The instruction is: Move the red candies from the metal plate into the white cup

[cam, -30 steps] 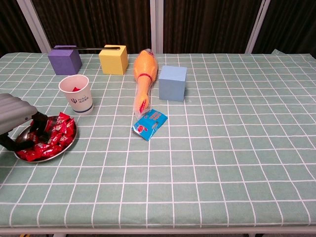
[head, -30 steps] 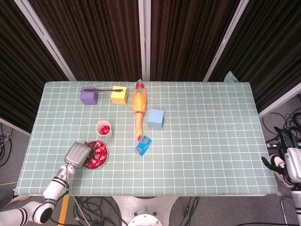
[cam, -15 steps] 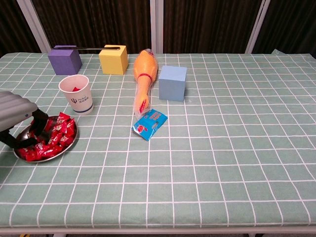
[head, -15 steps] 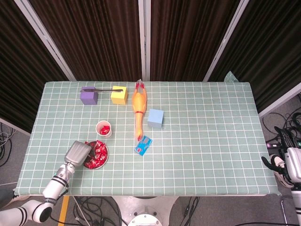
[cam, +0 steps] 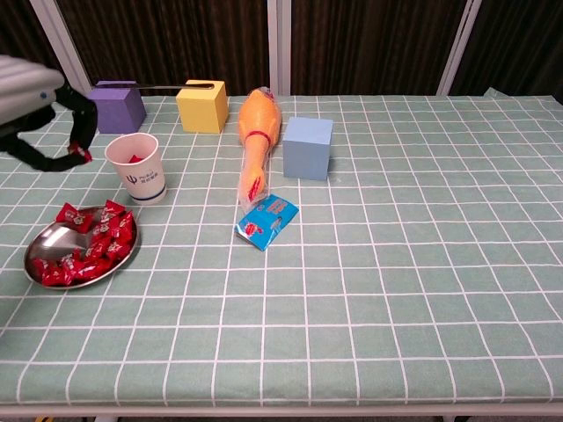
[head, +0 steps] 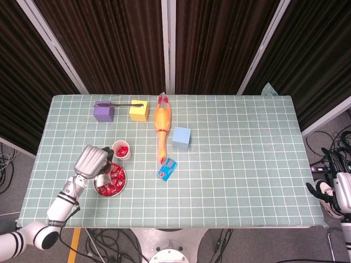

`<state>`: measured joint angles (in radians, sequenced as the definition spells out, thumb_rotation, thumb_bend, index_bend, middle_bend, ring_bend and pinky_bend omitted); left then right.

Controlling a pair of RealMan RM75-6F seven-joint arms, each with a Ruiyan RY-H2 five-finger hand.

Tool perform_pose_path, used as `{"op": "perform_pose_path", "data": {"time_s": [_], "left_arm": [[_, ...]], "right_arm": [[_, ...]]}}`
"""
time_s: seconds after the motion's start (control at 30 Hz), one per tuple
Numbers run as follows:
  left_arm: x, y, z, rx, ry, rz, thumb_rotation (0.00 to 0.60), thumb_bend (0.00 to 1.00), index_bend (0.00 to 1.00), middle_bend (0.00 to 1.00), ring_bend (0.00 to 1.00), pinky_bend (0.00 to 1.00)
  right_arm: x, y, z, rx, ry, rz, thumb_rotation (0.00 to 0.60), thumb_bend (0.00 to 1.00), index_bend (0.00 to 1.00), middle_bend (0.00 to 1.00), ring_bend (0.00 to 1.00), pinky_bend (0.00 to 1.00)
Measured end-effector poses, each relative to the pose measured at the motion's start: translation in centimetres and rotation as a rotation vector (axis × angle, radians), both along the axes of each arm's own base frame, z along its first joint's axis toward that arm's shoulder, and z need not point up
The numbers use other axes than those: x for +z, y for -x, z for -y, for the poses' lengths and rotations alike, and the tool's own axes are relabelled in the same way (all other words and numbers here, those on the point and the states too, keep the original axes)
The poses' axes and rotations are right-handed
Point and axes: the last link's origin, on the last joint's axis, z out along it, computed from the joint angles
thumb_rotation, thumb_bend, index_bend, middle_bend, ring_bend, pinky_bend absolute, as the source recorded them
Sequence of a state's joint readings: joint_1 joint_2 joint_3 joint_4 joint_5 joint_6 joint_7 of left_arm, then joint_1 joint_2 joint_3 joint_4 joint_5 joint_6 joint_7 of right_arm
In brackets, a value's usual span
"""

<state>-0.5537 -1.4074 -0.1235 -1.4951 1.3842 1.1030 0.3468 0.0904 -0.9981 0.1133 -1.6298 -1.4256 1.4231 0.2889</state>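
The metal plate [cam: 46,239] [head: 100,181] sits near the table's front left and holds several red candies [cam: 92,246] [head: 114,179]. Just behind it stands the white cup [cam: 136,167] [head: 121,150], with a red candy showing inside. My left hand [cam: 26,88] [head: 92,160] is raised above the table, left of the cup and at about the height of its rim. It pinches one red candy [cam: 81,156] between its dark fingertips. My right hand [head: 339,198] hangs off the table's right edge, higher than the left and holding nothing.
Behind the cup stand a purple block [cam: 115,105] and a yellow block [cam: 201,105]. An orange rubber chicken [cam: 255,132], a light blue cube [cam: 307,147] and a blue snack packet [cam: 267,221] lie right of the cup.
My left hand has come up out of the plate with a candy and moved back toward the cup. The right hand has not moved.
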Motion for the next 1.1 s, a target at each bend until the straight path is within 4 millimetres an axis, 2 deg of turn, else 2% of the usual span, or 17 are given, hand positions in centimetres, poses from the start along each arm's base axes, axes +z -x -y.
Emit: {"op": "perform_pose_path", "data": {"time_s": [0.17,0.37,0.53,0.73,0.93,1.1], "left_arm": [[-0.5,-2.0,-2.2,-0.024,0.014,0.001,0.6,0.46,0.63,0.71,0.93,1.0],[-2.0,-2.3,-4.2,0.006,0.024,-0.03,0.6,0.45,0.61,0.68,0.92,1.0],[-2.8,-1.8,-4.8,0.032,0.03,-0.075,0.6,0.42,0.5,0.55,0.91,1.0],[-2.8,-1.6,-4.3,0.029,0.016,-0.096,0.6,0.37,0.37,0.41,0.89,1.0],[-1.2,-1.4,-3.1,0.024,-0.034,-0.068,0.6,0.36,0.36,0.39,0.88,1.0],[0.8,0.5,-1.1,0.046,-0.086,-0.001,0.6,0.36,0.39,0.42,0.89,1.0]], "right_arm": [[0.1,0.2,-0.1,-0.005,0.004,0.001,0.6,0.16,0.01,0.1,0.02,0.38],[0.3,0.4,-0.2,-0.017,0.01,-0.001,0.6,0.15,0.01,0.1,0.02,0.38],[0.3,0.4,-0.2,-0.019,0.008,0.0,0.6,0.16,0.01,0.1,0.02,0.38],[0.2,0.3,-0.1,-0.015,0.006,-0.004,0.6,0.15,0.01,0.1,0.02,0.38],[0.1,-0.1,0.2,-0.002,0.0,-0.003,0.6,0.15,0.01,0.1,0.02,0.39],[-0.1,-0.2,0.4,0.007,-0.008,-0.002,0.6,0.15,0.01,0.1,0.02,0.39]]}}
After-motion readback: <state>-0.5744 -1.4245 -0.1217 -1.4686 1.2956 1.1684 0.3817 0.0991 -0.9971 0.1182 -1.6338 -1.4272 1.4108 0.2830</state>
